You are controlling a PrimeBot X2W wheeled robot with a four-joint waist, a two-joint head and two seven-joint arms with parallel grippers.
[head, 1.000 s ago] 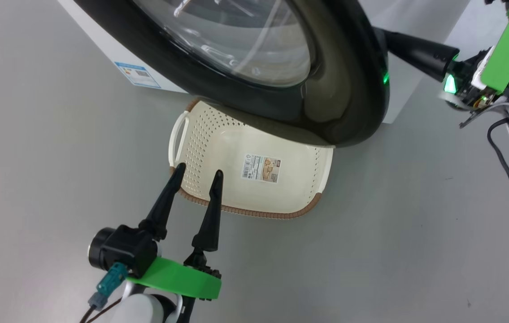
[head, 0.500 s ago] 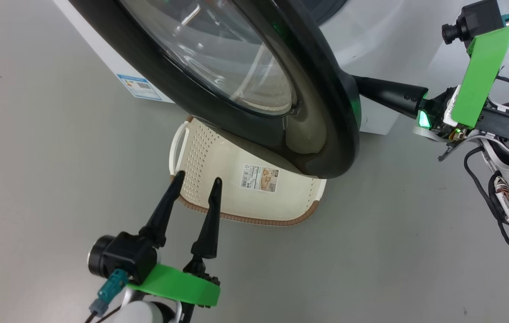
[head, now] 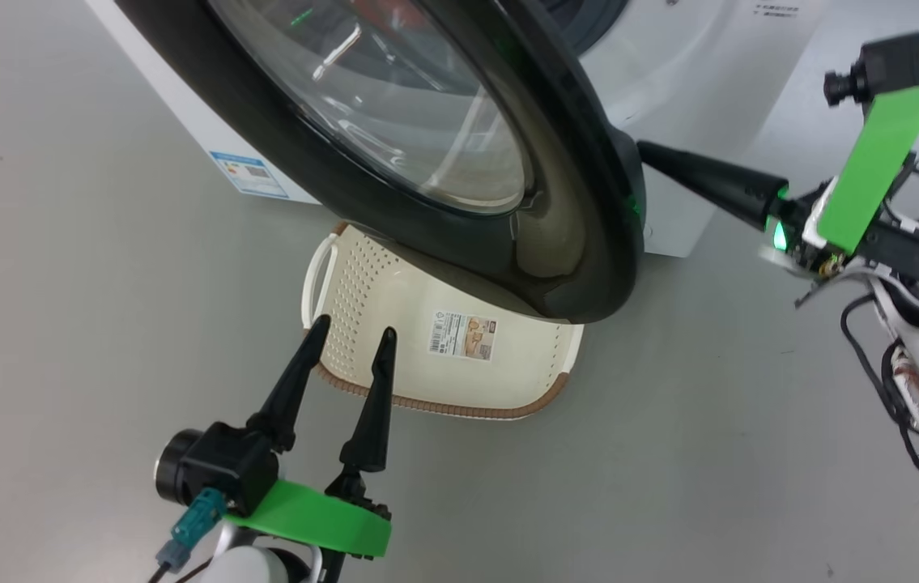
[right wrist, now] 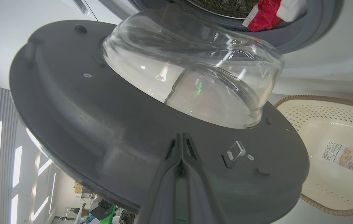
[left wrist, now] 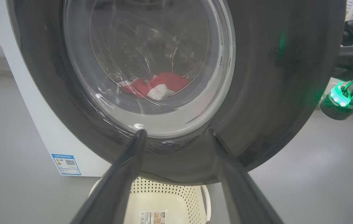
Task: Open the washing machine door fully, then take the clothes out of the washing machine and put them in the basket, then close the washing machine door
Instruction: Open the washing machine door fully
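Right wrist view: the right tool, shut and empty, rests its tips against the half-open washing machine door. The left tool gapes, empty, over the empty basket. The clothes lie inside the washing machine; unloading and closing remain.

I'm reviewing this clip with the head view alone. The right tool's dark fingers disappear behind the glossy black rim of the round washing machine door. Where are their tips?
Observer: The right tool is shut, its tips at the dark grey inner face of the round washing machine door, just below the bulging clear glass bowl; contact I can't confirm.
Operator: And the laundry?
Observer: Red-and-white clothes lie at the bottom of the perforated steel drum.
Operator: How near the opening?
Observer: In the right wrist view the clothes show just behind the grey rubber gasket; depth I can't tell.
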